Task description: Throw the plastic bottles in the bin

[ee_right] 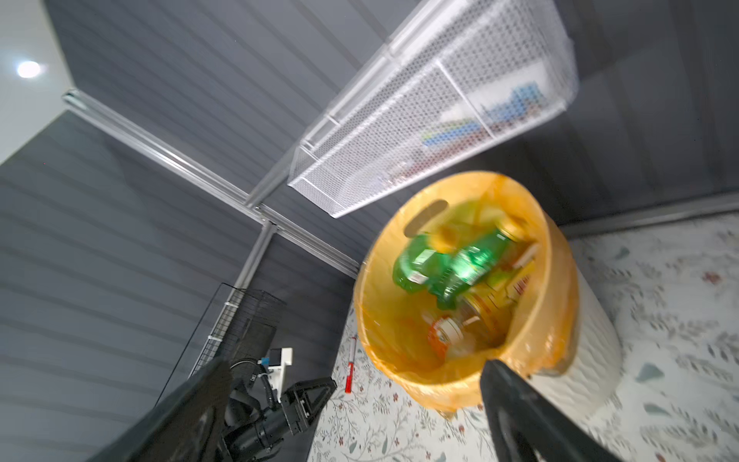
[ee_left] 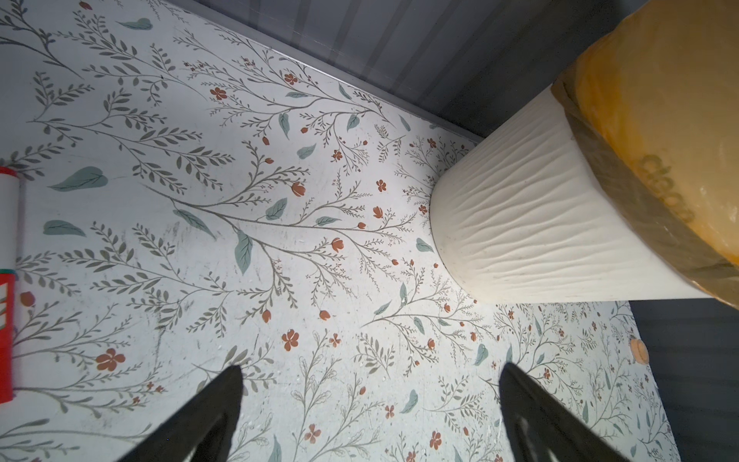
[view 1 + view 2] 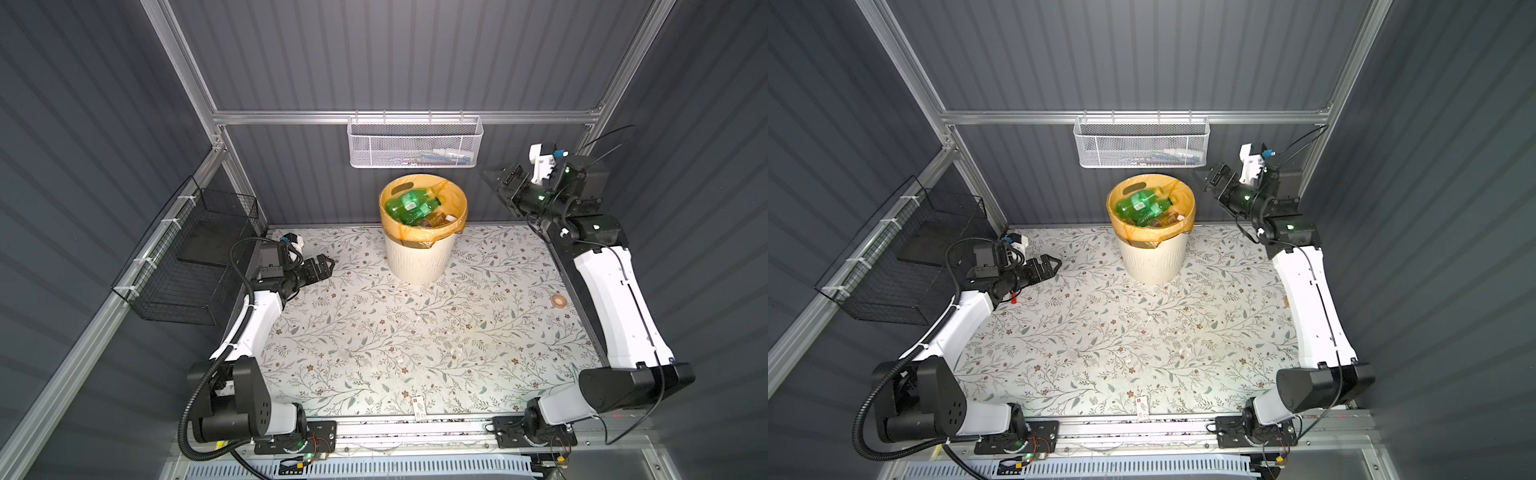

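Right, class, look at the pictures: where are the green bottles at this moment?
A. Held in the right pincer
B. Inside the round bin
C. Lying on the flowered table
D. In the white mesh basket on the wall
B: the green bottles lie inside the bin, within its orange bag, on top of other bottles.

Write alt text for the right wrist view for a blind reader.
The bin, lined with an orange bag, holds green and other plastic bottles, seen from above between the dark fingers of the open right gripper. A white mesh basket hangs behind it; the left gripper shows beyond.
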Tool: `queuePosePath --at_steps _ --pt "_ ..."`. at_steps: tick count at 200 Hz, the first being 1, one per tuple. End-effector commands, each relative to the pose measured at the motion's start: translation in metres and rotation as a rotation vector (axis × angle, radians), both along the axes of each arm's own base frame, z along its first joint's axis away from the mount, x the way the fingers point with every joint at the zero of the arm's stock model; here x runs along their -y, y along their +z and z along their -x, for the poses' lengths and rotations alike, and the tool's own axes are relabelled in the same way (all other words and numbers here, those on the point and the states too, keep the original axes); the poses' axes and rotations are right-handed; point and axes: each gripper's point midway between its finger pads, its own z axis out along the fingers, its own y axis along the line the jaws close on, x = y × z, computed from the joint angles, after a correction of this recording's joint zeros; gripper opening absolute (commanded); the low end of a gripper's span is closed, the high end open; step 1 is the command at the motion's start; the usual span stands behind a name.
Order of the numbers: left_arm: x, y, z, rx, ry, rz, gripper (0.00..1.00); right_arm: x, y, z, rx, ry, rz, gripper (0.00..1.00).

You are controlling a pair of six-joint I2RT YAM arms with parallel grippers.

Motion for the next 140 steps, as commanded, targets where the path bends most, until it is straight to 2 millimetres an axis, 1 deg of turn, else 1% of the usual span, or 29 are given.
queuePosePath --at_steps 1,14,30,33,36,44,46,51,54,65,66,70,76,78,82,86,96,98,101,108,121,134,140 --pt "-0.001 -0.001 0.003 -0.004 0.004 0.002 1.00 0.012 0.005 0.010 0.018 -0.026 0.007 0.99" --pt "-0.003 0.001 0.002 0.004 0.014 -0.002 1.00 0.023 -0.002 0.013 0.022 -0.064 0.048 0.99" --pt "-0.007 0.002 0.002 0.013 0.040 -0.010 1.00 0.040 -0.022 0.016 0.012 -0.132 0.119 0.99" --pt "-0.007 0.003 0.002 0.015 0.041 -0.008 1.00 0.045 -0.028 0.017 0.005 -0.147 0.134 0.99" --pt "-0.012 0.002 0.001 0.015 0.067 -0.025 1.00 0.049 -0.032 0.017 0.002 -0.161 0.146 0.99" --pt "-0.017 0.002 0.000 0.018 0.095 -0.035 1.00 0.060 -0.050 0.019 -0.023 -0.201 0.175 0.99" --pt "-0.018 0.002 0.000 0.018 0.104 -0.037 1.00 0.063 -0.052 0.020 -0.024 -0.209 0.179 0.99" --pt "-0.022 0.001 0.000 0.018 0.130 -0.040 1.00 0.069 -0.064 0.022 -0.041 -0.223 0.190 0.99" --pt "-0.024 0.000 0.000 0.018 0.145 -0.043 1.00 0.078 -0.073 0.021 -0.054 -0.262 0.206 0.99" --pt "-0.033 -0.003 -0.001 0.021 0.202 -0.057 1.00 0.094 -0.100 0.026 -0.089 -0.311 0.220 0.99" --pt "-0.035 -0.004 -0.001 0.021 0.210 -0.059 1.00 0.096 -0.101 0.026 -0.087 -0.316 0.220 0.99" --pt "-0.038 -0.006 -0.001 0.020 0.233 -0.065 1.00 0.101 -0.115 0.030 -0.111 -0.330 0.226 0.99" --pt "-0.046 -0.009 -0.001 0.027 0.281 -0.083 1.00 0.111 -0.128 0.031 -0.110 -0.365 0.236 0.99" --pt "-0.049 -0.012 -0.001 0.025 0.298 -0.090 1.00 0.115 -0.129 0.032 -0.105 -0.380 0.240 0.99" --pt "-0.054 -0.016 0.000 0.025 0.328 -0.101 1.00 0.122 -0.143 0.035 -0.120 -0.406 0.257 0.99" --pt "-0.060 -0.020 0.001 0.025 0.359 -0.117 1.00 0.129 -0.153 0.039 -0.126 -0.433 0.273 0.99" --pt "-0.075 -0.030 0.004 0.030 0.437 -0.156 1.00 0.143 -0.173 0.046 -0.122 -0.484 0.323 0.99" --pt "-0.079 -0.032 0.004 0.029 0.454 -0.168 1.00 0.146 -0.181 0.047 -0.130 -0.491 0.340 0.99" --pt "-0.083 -0.035 0.005 0.031 0.476 -0.181 1.00 0.150 -0.177 0.052 -0.103 -0.512 0.354 0.99" --pt "-0.093 -0.043 0.009 0.033 0.525 -0.212 1.00 0.160 -0.191 0.059 -0.108 -0.555 0.398 0.99" --pt "-0.110 -0.056 0.016 0.044 0.602 -0.284 1.00 0.178 -0.210 0.066 -0.108 -0.632 0.474 0.99" --pt "-0.125 -0.068 0.025 0.049 0.660 -0.361 1.00 0.187 -0.233 0.072 -0.098 -0.667 0.540 0.99" --pt "-0.132 -0.070 0.029 0.056 0.684 -0.399 1.00 0.191 -0.243 0.075 -0.099 -0.684 0.565 0.99"
